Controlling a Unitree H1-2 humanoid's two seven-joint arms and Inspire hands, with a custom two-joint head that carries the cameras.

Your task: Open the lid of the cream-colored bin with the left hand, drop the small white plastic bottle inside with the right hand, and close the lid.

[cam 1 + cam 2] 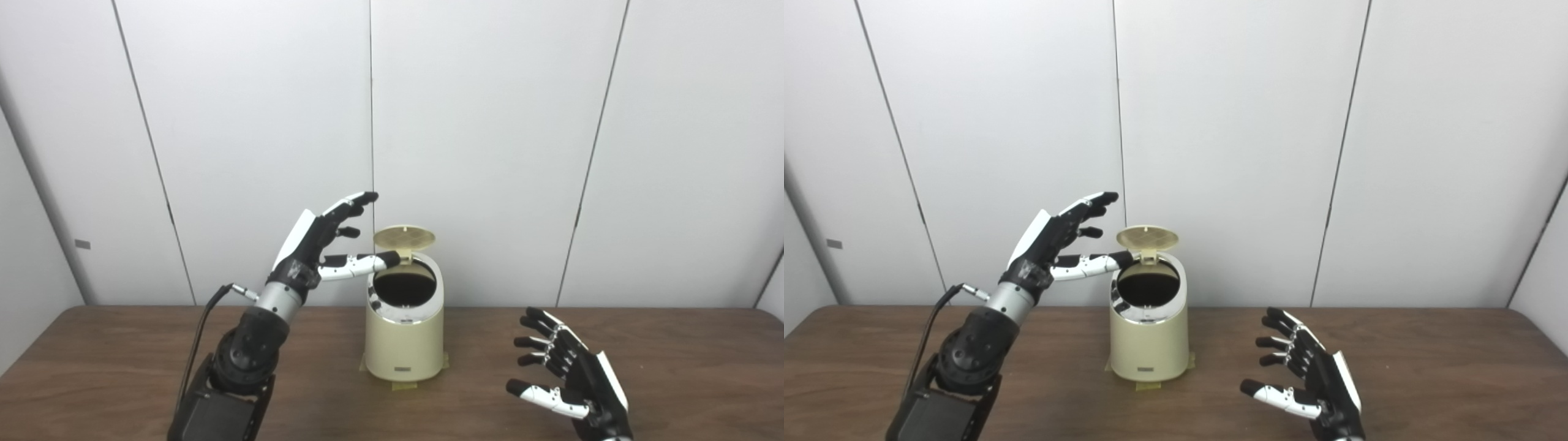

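The cream-colored bin (404, 343) stands mid-table, taped down at its base. Its round lid (405, 237) is tipped up at the back, leaving the dark opening (404, 289) exposed. My left hand (324, 242) is raised just left of the bin, fingers spread, with the thumb reaching to the lid's hinge area. My right hand (566, 370) hovers low over the table to the right of the bin, fingers apart and holding nothing. No small white bottle is visible in either view.
The brown wooden table (122, 367) runs the full width of the view. White wall panels (490, 153) stand close behind the bin. A black cable (202, 331) hangs from my left wrist.
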